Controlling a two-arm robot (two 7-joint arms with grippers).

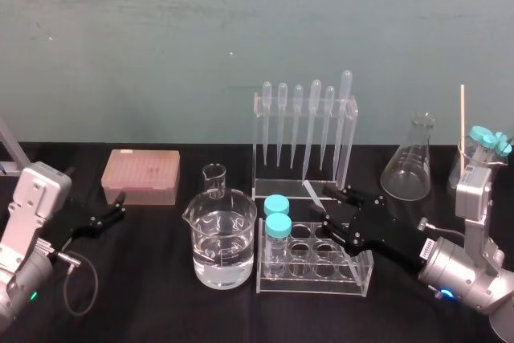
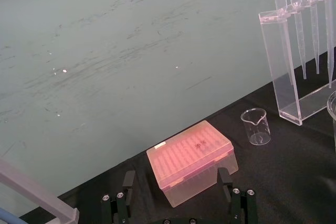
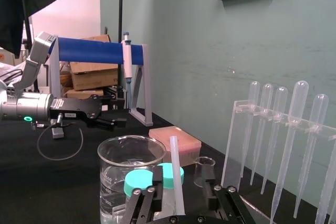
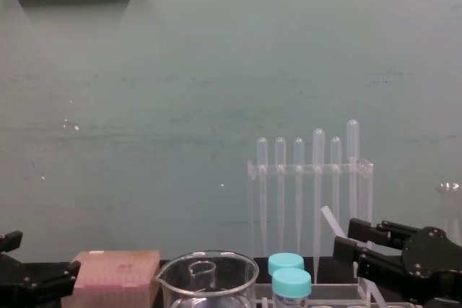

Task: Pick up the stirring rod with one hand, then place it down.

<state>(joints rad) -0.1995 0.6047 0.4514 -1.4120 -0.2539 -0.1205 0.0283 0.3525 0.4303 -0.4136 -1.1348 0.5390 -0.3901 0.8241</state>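
Our black right gripper (image 1: 328, 205) has its fingers opening around the thin translucent-white stirring rod (image 1: 312, 191) above the clear tube rack (image 1: 353, 279). Our black left gripper (image 1: 120, 205), fingers apart, sits by the left edge of the tabletop (image 1: 144, 303).

Lab: pipette rack (image 1: 289, 186), beaker (image 1: 221, 238), conical flask (image 1: 408, 170) (test-tube rack (image 1: 313, 287) too).
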